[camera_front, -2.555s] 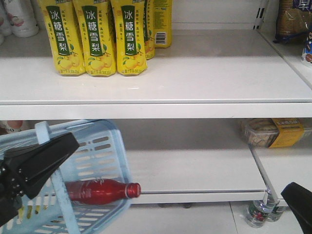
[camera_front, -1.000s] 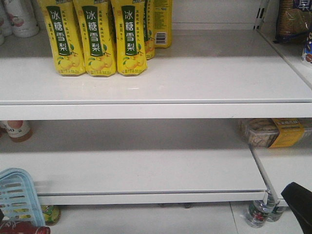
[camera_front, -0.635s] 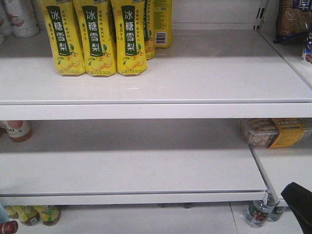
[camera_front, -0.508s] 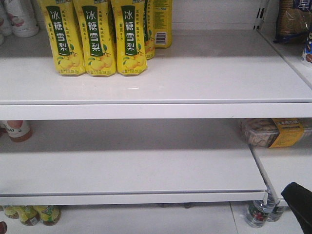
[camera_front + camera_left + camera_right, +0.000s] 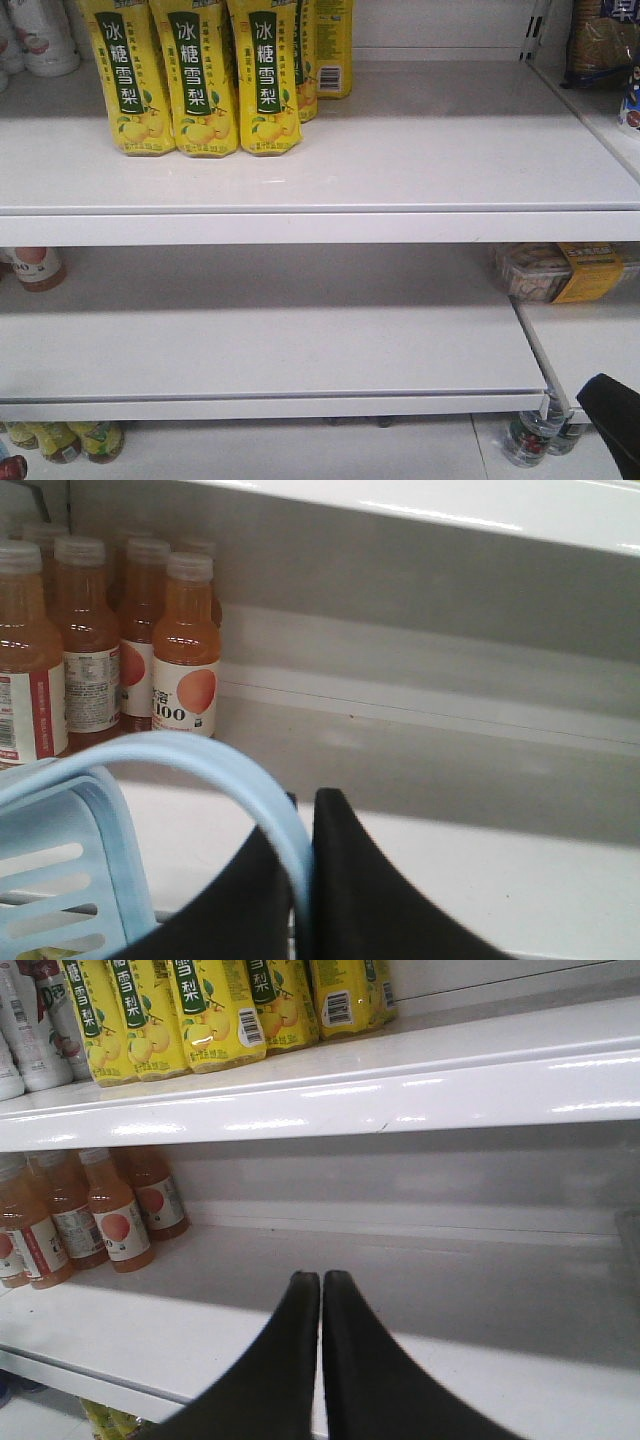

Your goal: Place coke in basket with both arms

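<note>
Since 2.6 s ago the basket, the coke lying in it and the left arm have dropped out of the middle of the front view. Now only a sliver of light blue basket (image 5: pixel 3 449) and a dark red bit (image 5: pixel 12 467) show at the bottom left corner; whether that red bit is the coke cannot be told. Yellow pear drink bottles (image 5: pixel 190 75) stand on the upper shelf (image 5: pixel 400 160), and the lower shelf (image 5: pixel 300 340) lies below it. The right gripper (image 5: pixel 611 412) shows as a black corner at the bottom right, as it did before.

From the left wrist, the left gripper (image 5: pixel 303 806) is clenched on the basket's light blue handle (image 5: pixel 215 755), which arches between the two black fingers. A slotted wall of the basket lies at the lower left. Peach drink bottles (image 5: pixel 186 645) stand on a shelf behind. No coke shows here.

From the right wrist, the right gripper's fingers are pressed together with nothing between them, in front of the lower shelf's edge. Peach drink bottles stand at the left, pear drink bottles above them.
</note>
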`<state>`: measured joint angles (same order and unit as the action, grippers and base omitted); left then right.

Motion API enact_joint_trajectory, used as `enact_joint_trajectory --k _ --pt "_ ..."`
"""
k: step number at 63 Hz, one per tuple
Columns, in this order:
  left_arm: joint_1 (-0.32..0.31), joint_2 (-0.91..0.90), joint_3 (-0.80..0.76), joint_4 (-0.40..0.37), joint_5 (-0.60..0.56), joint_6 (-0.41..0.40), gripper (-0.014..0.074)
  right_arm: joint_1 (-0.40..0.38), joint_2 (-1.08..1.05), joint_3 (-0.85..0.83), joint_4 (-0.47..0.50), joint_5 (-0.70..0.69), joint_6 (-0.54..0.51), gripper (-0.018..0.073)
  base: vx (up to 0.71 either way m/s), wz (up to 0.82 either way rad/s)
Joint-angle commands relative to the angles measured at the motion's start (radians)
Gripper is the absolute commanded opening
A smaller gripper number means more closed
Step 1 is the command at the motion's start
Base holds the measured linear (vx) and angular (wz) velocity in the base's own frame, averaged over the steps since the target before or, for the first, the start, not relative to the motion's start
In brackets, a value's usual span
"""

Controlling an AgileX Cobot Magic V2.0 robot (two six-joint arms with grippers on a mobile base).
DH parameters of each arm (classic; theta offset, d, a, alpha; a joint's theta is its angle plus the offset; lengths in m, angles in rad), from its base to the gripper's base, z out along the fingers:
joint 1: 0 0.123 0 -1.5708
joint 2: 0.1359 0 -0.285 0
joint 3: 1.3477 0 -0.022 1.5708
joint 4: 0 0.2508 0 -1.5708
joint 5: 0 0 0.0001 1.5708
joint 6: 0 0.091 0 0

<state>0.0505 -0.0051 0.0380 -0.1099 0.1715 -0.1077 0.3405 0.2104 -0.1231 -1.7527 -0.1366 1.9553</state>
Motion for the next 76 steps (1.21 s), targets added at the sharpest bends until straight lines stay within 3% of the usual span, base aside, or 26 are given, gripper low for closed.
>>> enact_joint_trajectory --k 1,76 --pt "0.003 -0.023 -0.029 0.027 -0.155 0.035 -0.0006 -0.001 0.005 -0.026 -0.029 0.023 -0.002 -0.0005 0.00 0.00" --pt "0.000 -0.022 -0.030 0.029 -0.202 0.029 -0.0006 -0.001 0.005 -0.026 -0.029 0.023 -0.002 -0.0005 0.00 0.00"
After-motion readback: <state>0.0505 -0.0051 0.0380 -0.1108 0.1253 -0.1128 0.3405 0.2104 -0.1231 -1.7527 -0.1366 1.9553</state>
